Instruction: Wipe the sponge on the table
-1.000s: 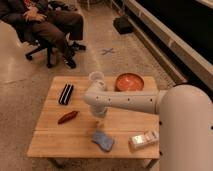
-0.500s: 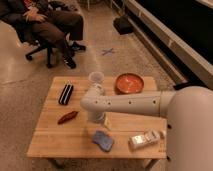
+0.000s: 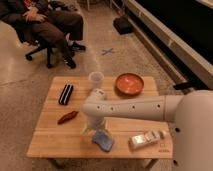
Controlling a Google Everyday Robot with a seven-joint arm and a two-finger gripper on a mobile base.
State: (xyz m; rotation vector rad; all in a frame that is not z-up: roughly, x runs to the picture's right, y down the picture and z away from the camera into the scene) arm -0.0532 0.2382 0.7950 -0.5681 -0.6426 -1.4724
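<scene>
Gripper [image 3: 92,129]: low over the front-centre of the worktop [image 3: 52,144], pointing straight down from the bent wrist of the white arm [image 3: 135,107]. Spread or pressed together: spread. Contact with the worktop: cannot tell.

Sponge [image 3: 102,140]: light blue, lying flat near the front edge of the worktop, just beside the gripper on its right-front side as seen in the camera view. Touching or narrowly apart: cannot tell. Not lifted.

Arm: reaching in from the right of the view, across the middle of the worktop, above the surface.

Other items on the worktop, all well apart from the sponge unless noted:
- orange bowl [image 3: 129,83], back right, upright;
- clear cup [image 3: 95,78], back centre, upright, just behind the arm's elbow;
- black oblong item [image 3: 65,94], left side;
- dark red oblong object [image 3: 67,117], left of the gripper;
- white-and-yellow packet [image 3: 145,140], front right, near the sponge.

Beyond the worktop: seated person [image 3: 47,17] on a wheeled chair; blue cross mark [image 3: 107,51] on the floor.
</scene>
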